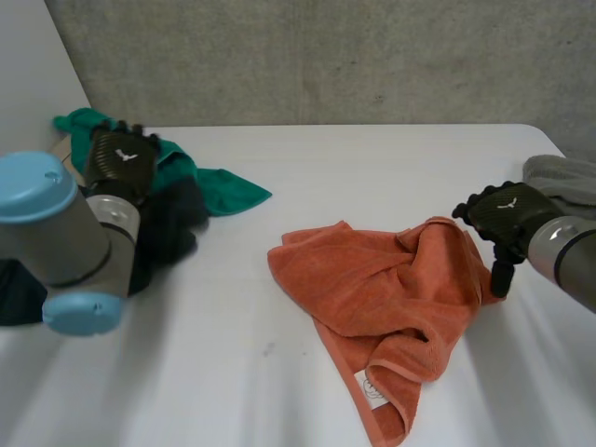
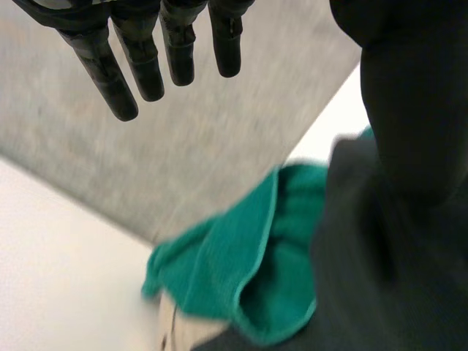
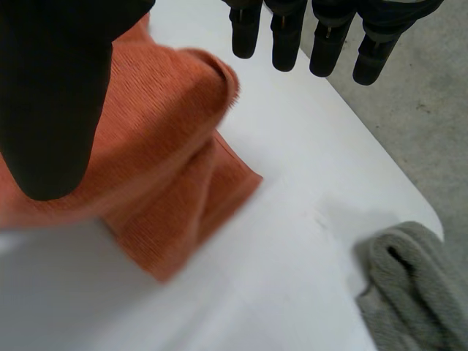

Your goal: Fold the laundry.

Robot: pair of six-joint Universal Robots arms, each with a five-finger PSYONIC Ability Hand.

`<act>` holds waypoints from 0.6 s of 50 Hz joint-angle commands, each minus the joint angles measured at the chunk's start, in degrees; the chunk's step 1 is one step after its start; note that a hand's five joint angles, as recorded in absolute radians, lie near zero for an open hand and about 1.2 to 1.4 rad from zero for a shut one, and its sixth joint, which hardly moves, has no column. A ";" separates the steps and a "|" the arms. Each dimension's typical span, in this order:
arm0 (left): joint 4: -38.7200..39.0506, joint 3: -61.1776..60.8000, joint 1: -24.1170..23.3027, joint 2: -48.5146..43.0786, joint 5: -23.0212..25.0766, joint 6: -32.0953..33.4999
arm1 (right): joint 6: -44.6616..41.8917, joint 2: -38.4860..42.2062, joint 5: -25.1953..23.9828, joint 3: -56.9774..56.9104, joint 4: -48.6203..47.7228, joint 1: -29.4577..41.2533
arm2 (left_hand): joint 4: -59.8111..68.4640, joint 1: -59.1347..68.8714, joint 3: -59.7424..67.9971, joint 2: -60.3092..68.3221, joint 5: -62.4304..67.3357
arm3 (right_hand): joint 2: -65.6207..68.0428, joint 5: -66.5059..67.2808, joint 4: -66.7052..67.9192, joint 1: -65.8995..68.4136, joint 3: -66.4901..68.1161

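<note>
Table (image 1: 372,177): white, carrying all the laundry. Towel (image 1: 372,289): orange, lying crumpled right of the table's middle. Its bulk runs roughly across the table from left to right, which reads as its long axis. One hemmed, labelled corner trails toward the robot, and the right edge is bunched up in folds. Dark cloth (image 1: 172,228) and green cloth (image 1: 223,191): heaped together at the far left. Grey cloth (image 1: 568,177): at the right edge, apart from the towel.

Left hand (image 1: 121,154): above the left heap, fingers (image 2: 146,58) straight and slightly spread, holding nothing. Right hand (image 1: 507,212): just beside the towel's bunched right edge, fingers (image 3: 285,36) straight over bare table and thumb held apart over the towel, nothing pinched.

Step, as judged: folding has not begun and the towel is unflattened. The next move calls for pinching an edge or corner and drawing the towel flat before any fold.
</note>
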 commanded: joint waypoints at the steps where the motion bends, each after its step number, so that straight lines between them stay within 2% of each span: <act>1: -0.92 -8.27 -12.10 8.14 -0.12 -6.71 | -12.80 0.13 -4.59 0.43 -0.95 -3.50 | 0.82 0.89 0.50 0.39 1.07 | -1.57 -2.53 -1.52 -2.24 -1.55; 2: -1.79 -9.50 -15.51 8.23 -0.12 -8.81 | -14.46 0.13 -6.34 0.17 -1.30 -3.94 | 0.82 0.89 0.50 0.39 1.07 | -1.57 -2.53 -1.52 -2.24 -1.55; 5: -3.73 -10.30 -20.80 7.97 -0.20 -12.25 | -16.23 0.30 -9.16 0.17 -2.97 -4.90 | 0.82 0.89 0.50 0.39 1.07 | -1.57 -2.53 -1.52 -2.24 -1.55; 6: -5.13 -10.39 -23.95 7.88 -0.20 -14.70 | -16.67 0.48 -10.91 -0.09 -4.45 -5.78 | 0.66 0.72 0.33 0.23 0.91 | -1.57 -2.53 -1.52 -2.24 -1.55; 10: -8.38 -9.78 -29.41 6.39 -0.12 -21.64 | -17.11 1.88 -15.05 -0.36 -8.15 -7.72 | 0.82 0.89 0.50 0.39 1.07 | -1.57 -2.53 -1.52 -2.24 -1.55; 17: -10.85 -6.62 -34.08 1.30 -0.20 -34.47 | -18.16 8.03 -23.39 -1.94 -15.00 -7.99 | 2.17 2.23 1.84 1.74 2.42 | -1.57 -2.53 -1.52 -2.24 -1.55; 23: -13.22 -1.26 -36.63 -6.17 -0.20 -40.99 | -24.56 12.51 -29.72 -2.38 -16.07 -7.63 | 2.34 2.40 2.01 1.91 2.59 | -1.33 -2.28 -1.28 -1.99 -1.31; 30: -16.38 6.64 -38.30 -14.69 -0.03 -45.21 | -34.50 18.05 -29.65 -3.61 -15.98 -7.46 | 1.83 1.90 1.51 1.40 2.08 | 2.20 1.24 2.25 1.53 2.22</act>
